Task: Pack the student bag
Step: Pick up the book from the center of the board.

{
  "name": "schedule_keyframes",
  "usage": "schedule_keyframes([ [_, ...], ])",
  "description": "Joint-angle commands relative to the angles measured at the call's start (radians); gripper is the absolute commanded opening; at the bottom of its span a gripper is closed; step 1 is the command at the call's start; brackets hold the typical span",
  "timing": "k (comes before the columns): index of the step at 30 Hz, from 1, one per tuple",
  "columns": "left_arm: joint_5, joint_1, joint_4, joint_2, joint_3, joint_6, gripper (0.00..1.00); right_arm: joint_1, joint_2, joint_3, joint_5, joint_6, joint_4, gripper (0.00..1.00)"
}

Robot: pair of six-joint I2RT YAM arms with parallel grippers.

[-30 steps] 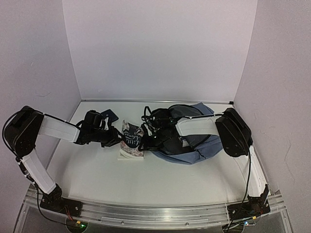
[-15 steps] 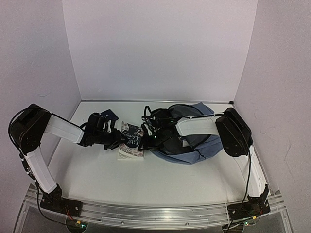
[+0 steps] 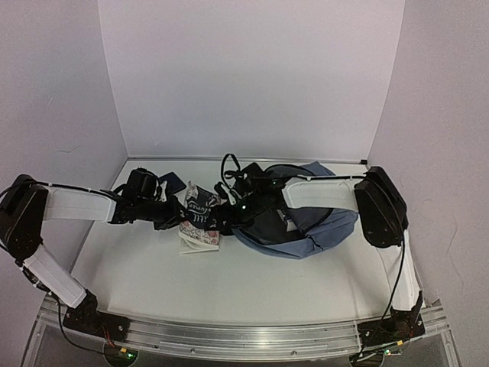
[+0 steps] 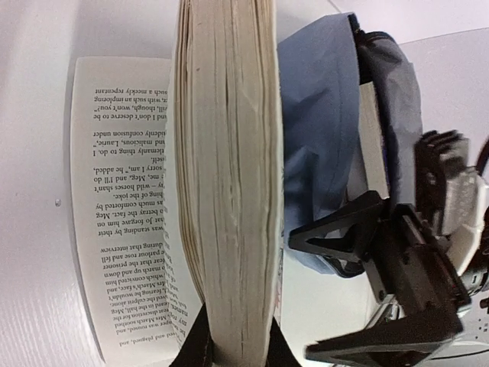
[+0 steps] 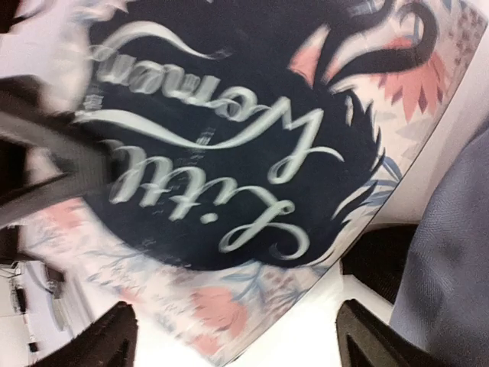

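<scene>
— Near the middle of the table [image 3: 229, 290], a little toward the far edge, we have the book [image 3: 200, 214] standing on edge. What has hold of it?

— Our left gripper [image 4: 235, 345]. Its two fingers are closed tight on the block of pages, one against the front cover, the other against the inside pages. Under it a printed page [image 4: 114, 206] lies flat on the table; it belongs to this book.

— And the bag [image 3: 313, 225]?

— Slumped between the middle and the right edge, with what looks like its opening turned toward the book, just beside it.

— So which step are we on?

— We judge we're bringing the book over to slide it in; it isn't inside yet.

— What about our right gripper [image 5: 241, 335]?

— Spread wide with nothing between its fingers, facing the book's cover at the bag's left end.

— And the next move?

— We think our right gripper takes hold of the book.

— How are the arms posed?

— Our left arm is stretched long and low from the near-left corner, wrist rolled. Our right reaches in from the right edge, across the bag.
</scene>
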Motion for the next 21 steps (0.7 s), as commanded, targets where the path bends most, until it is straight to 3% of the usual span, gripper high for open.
schedule_keyframes([
  [1,0.059,0.031,0.018,-0.151,0.018,0.07,0.0,-0.032,-0.201,0.001,-0.097,-0.029,0.027,0.98],
  [10,0.244,0.031,0.06,-0.341,0.049,0.127,0.0,-0.124,-0.333,-0.099,-0.231,0.019,0.03,0.98],
  [21,0.485,-0.004,0.207,-0.351,0.065,0.09,0.0,-0.124,-0.377,-0.113,-0.395,0.079,0.102,0.98],
])
